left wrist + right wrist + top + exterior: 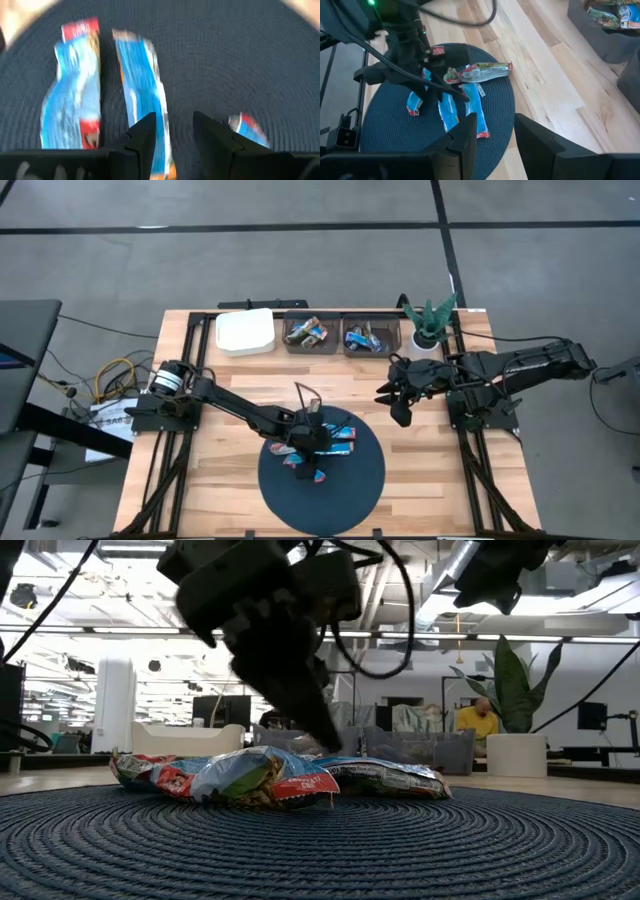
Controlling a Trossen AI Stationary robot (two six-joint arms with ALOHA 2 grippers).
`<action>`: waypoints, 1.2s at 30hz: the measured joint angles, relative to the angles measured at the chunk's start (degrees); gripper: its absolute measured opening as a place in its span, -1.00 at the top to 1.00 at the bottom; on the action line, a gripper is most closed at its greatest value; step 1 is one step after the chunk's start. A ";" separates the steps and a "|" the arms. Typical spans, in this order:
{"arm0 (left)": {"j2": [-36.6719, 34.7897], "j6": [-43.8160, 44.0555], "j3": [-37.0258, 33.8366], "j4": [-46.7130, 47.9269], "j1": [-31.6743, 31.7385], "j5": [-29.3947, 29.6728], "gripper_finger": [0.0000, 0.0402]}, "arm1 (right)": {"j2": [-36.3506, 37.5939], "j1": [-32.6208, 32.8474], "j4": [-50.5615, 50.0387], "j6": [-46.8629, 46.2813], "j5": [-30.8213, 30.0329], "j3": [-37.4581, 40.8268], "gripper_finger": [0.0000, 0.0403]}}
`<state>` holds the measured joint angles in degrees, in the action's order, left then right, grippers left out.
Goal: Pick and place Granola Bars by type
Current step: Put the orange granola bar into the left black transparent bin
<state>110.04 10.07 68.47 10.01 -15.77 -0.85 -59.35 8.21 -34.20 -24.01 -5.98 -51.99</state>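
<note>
We see the left gripper [310, 442] poised low over the Granola Bars [455, 95] scattered on the round blue mat [350, 485], its fingers parted and empty above a blue-wrapped bar [140, 80]. The right gripper [397, 402] hangs open above bare table by the two grey bins [342, 337] — each holding sorted bars.

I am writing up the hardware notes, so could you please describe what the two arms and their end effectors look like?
Both arms are dark, nearly black, built of jointed segments. The left arm has a silver-ringed joint near its base and a thin dark cable looping above its wrist. Each end effector, left and right, ends in two flat, dark, angular fingers. No markings are legible.
</note>
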 joint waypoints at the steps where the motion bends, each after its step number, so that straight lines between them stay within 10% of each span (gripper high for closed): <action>1: 0.00 0.10 -0.08 0.62 -0.02 0.07 0.39 | 0.03 0.00 0.09 0.00 0.00 -0.01 0.39; 23: 3.53 5.55 0.11 -0.11 0.46 0.69 0.21 | 0.02 1.29 6.41 0.56 12.04 0.00 0.39; 36: 3.63 7.25 0.05 1.28 0.44 3.88 0.79 | 0.02 1.29 6.41 0.02 12.02 0.00 0.39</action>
<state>113.67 17.32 68.51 11.29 -15.33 3.03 -59.33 9.50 -27.79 -23.99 6.04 -51.99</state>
